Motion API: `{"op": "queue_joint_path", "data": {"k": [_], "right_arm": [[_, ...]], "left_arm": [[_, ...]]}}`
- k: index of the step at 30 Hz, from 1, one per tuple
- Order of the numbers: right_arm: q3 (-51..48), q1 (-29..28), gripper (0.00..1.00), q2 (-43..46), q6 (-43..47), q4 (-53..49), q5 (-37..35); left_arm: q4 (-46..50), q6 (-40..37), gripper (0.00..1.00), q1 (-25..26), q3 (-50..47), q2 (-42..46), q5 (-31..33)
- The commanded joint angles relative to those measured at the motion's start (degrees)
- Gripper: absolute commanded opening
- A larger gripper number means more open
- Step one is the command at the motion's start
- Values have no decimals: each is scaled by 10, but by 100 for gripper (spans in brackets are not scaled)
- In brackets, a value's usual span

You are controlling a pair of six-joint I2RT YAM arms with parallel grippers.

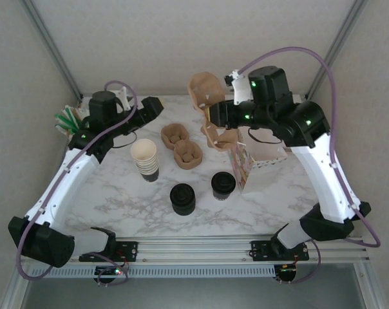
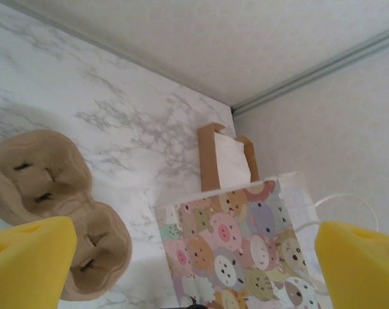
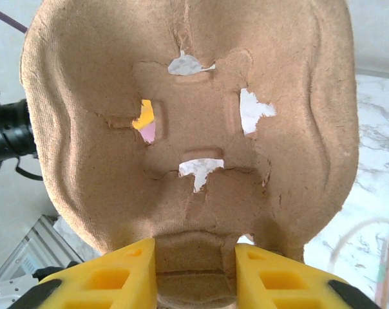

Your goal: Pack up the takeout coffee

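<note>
The marble table (image 1: 117, 193) carries a cup stack (image 1: 145, 159), a carrier (image 1: 181, 144), a lid stack (image 1: 182, 198), a lidded cup (image 1: 223, 185) and a patterned bag (image 1: 252, 164).

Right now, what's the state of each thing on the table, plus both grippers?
Left gripper: open, empty.
Right gripper: shut on cup carrier, lifted.
Takeout coffee: lidded, upright, on the table beside the bag.
Paper bag: upright, top open.
Cream cups: stacked, lidless.
Black lids: stacked.
Spare carriers: lying on the table, no cups in them.
</note>
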State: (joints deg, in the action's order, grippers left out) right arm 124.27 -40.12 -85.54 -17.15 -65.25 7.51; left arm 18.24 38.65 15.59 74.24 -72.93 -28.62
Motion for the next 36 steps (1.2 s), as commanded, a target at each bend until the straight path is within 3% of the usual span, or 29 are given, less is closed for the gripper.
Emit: {"op": "queue_joint_path", "data": {"k": [1, 10, 16, 36], "right_arm": [[-10, 4, 32, 30, 12, -34, -52], [-33, 22, 33, 70, 24, -98, -158], [-59, 61, 33, 78, 29, -121, -182], [-175, 207, 32, 55, 48, -33, -28]], "left_arm": [[-14, 9, 94, 45, 30, -19, 20], [-48, 20, 89, 176, 65, -70, 37], [-71, 29, 86, 229, 72, -88, 40], [-104, 33, 67, 273, 82, -154, 20]]}}
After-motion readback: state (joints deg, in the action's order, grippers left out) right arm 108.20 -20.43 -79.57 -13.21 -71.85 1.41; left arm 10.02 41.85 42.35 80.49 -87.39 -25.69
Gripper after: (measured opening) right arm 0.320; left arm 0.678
